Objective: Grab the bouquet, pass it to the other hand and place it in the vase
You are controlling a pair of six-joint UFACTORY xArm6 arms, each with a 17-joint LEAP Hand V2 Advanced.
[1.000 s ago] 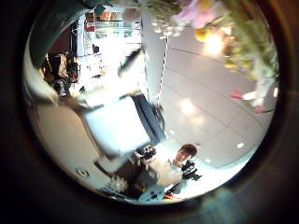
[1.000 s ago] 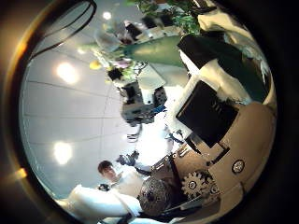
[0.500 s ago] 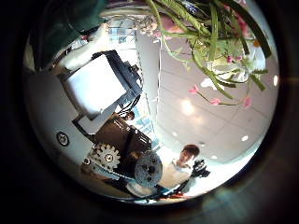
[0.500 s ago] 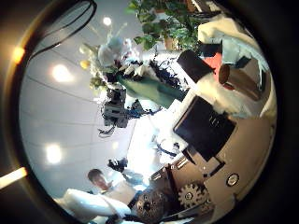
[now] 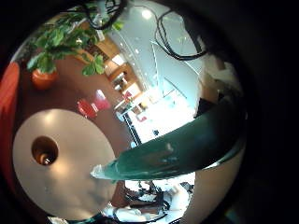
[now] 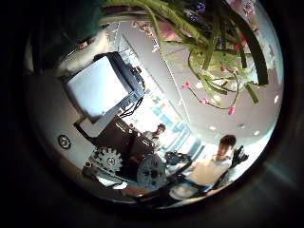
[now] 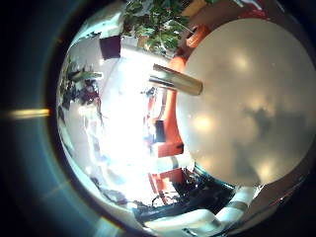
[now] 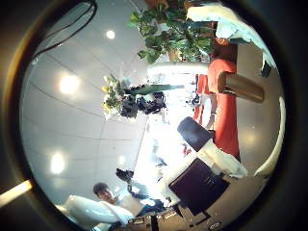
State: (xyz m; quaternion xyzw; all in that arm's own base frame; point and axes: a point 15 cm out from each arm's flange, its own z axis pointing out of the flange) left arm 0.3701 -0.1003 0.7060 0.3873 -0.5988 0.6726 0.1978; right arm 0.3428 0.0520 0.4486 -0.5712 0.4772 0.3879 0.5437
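Observation:
In the right thumb side palm view the bouquet (image 8: pixel 120 94) is held up in the air by my left hand (image 8: pixel 144 104), well away from my right hand (image 8: pixel 207 178). Its flowers point one way and its dark wrap the other. The wrap (image 5: pixel 177 149) runs close across my left palm, and the stems and blossoms (image 6: pixel 204 38) spread above the left hand's finger (image 6: pixel 100 90). My right hand's fingers are relaxed and hold nothing. The vase (image 8: pixel 241 87) stands upright on the round table (image 7: pixel 247 118). From the left palm its mouth (image 5: pixel 44 149) shows from above.
A large potted plant (image 8: pixel 173 34) stands beyond the table, also in the left little finger side view as a potted plant (image 5: pixel 56 42). Chairs (image 5: pixel 93 103) stand on the floor past the table's edge.
The bouquet and my left hand were close in front of my right palm and are now small and far off. The right hand has let go and drawn back.

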